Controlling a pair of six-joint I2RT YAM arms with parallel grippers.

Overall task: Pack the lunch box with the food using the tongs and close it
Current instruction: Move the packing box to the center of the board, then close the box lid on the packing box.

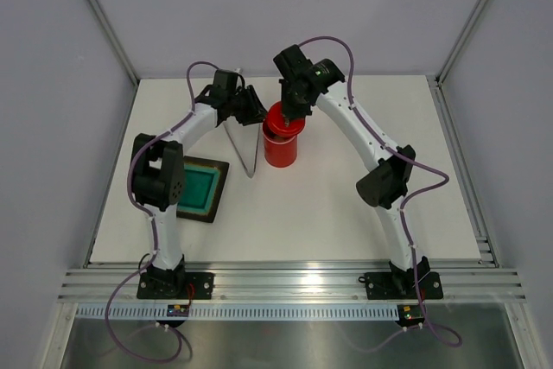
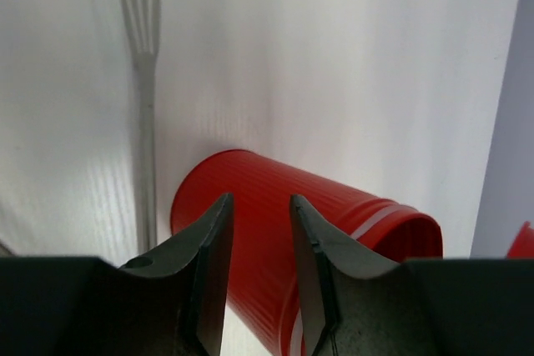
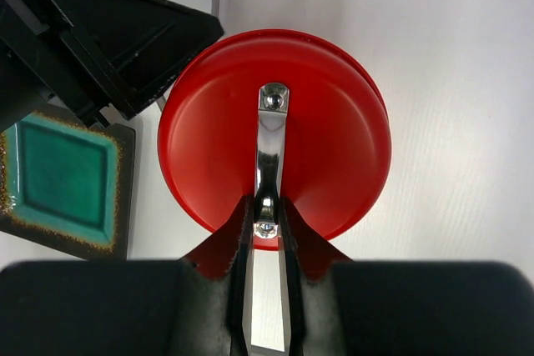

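Standing upright on the table [image 1: 346, 205], mid-width and toward the far side, the lunch box [image 1: 281, 149] is open, its round red lid [image 3: 334, 139] held tilted above it. The right gripper [image 3: 267, 206] reaches down from above, its two fingers pinched onto the near end of the lid's silver handle [image 3: 272, 135].

The left gripper [image 2: 259, 202] is just beside the canister's left flank. Its fingers [image 2: 209, 248] are parted by a narrow gap with nothing between them, and the ribbed red wall shows behind the gap. Whether the fingertips touch that wall cannot be told.

The tongs [image 1: 239, 150] lie flat on the table just left of the lunch box, arms spread in a narrow V and clasping nothing. One slotted tip is visible in the left wrist view. Nearer the left arm sits a black tray [image 1: 220, 192] lined with a teal mat [image 1: 197, 186].
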